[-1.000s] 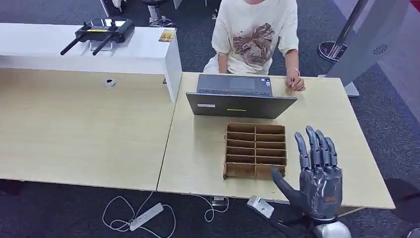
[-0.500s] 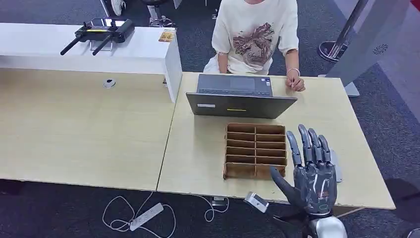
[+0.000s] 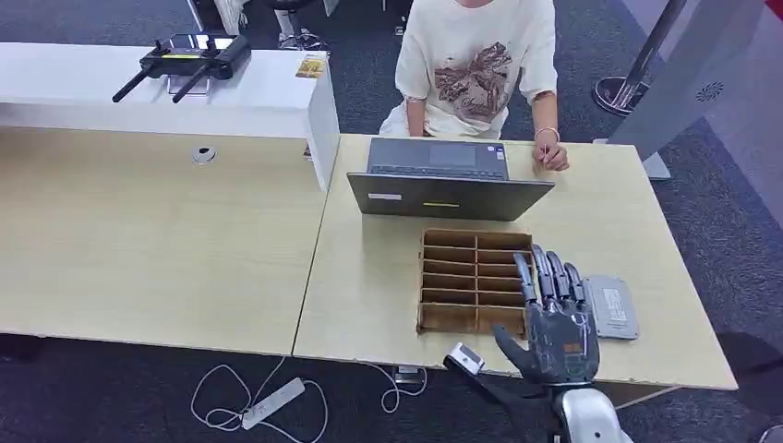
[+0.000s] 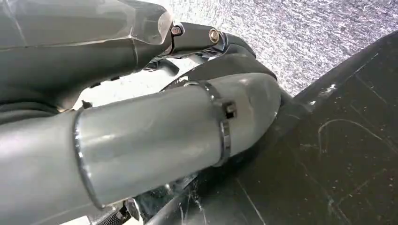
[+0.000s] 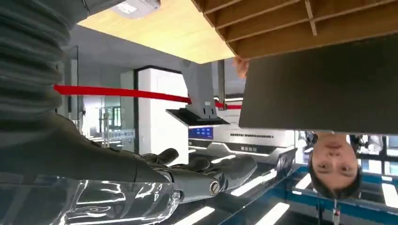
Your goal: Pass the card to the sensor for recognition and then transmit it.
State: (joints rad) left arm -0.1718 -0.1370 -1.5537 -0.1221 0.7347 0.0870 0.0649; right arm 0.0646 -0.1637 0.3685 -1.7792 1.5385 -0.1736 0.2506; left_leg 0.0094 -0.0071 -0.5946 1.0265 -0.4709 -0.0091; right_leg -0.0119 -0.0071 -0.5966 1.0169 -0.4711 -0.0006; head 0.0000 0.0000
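Right hand (image 3: 552, 323), dark grey with a silver wrist, is raised over the near right part of the light wooden tabletop (image 3: 369, 286), fingers (image 3: 545, 277) straight and slightly spread, thumb out to the left, holding nothing. It overlaps the near right corner of the brown cardboard divider tray with two columns of slots (image 3: 475, 277); whether it touches the tray cannot be told. Just right of the hand lies a flat grey rectangular sensor pad with a label (image 3: 610, 306), flat on the tabletop beside the tray. No card can be made out in the tray slots or on the pad. Dark grey open laptop (image 3: 448, 180) sits far of the tray, its back toward the robot. A person in a cream printed T-shirt (image 3: 478, 65) sits at the far side, one hand (image 3: 552, 152) resting on the tabletop right of the laptop. Black remote controller with antennas (image 3: 189, 60) lies on the white raised counter (image 3: 258, 97) at far left. White power strip with cable (image 3: 272, 401) lies on the dark carpet at the near edge. Left hand state: cannot tell; the left wrist view shows silver arm casing.
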